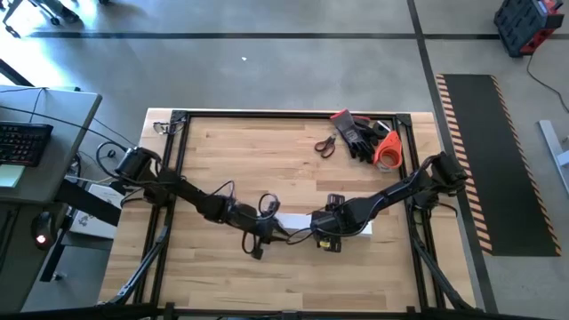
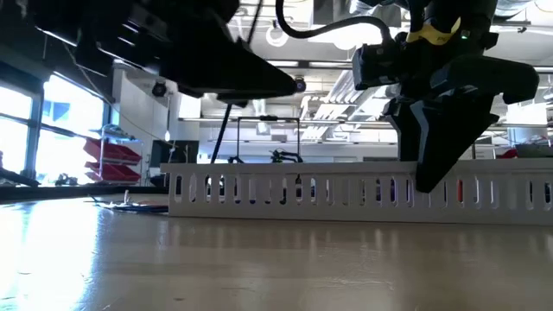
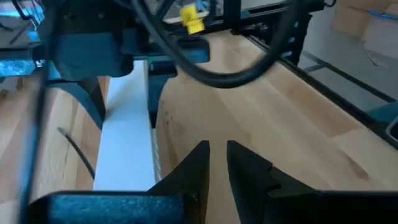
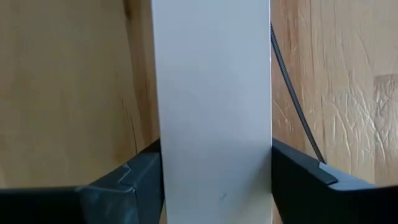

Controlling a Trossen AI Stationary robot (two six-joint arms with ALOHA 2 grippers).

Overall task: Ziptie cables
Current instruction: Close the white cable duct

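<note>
R gripper [image 1: 331, 233]: I see it low over the table's front-middle, fingers [image 4: 124, 180] straddling the flat white strip [image 4: 214, 93]; pads sit against both long edges, so it's clamping the strip across its width.
L gripper [image 1: 267, 233]: just beside the strip's left end, near the R gripper; in the L wrist view the two fingers [image 3: 193, 171] stand a narrow gap apart w/ nothing between them.
White strip: lies flat on the wooden table [image 1: 267, 160], running left-right betw. the two grippers.
Slotted channel [image 2: 346, 190]: white, long, seen edge-on in the low view; R gripper's fingers come down on either side of it.
Cables: can't make out the bunch w/ certainty; I only see one thin dark wire [image 4: 295, 99] on the wood just beside the strip's edge.
Back-right corner: scissors [image 1: 325, 145], black gloves [image 1: 360, 135], orange roll [image 1: 388, 151], well apart from both grippers.
</note>
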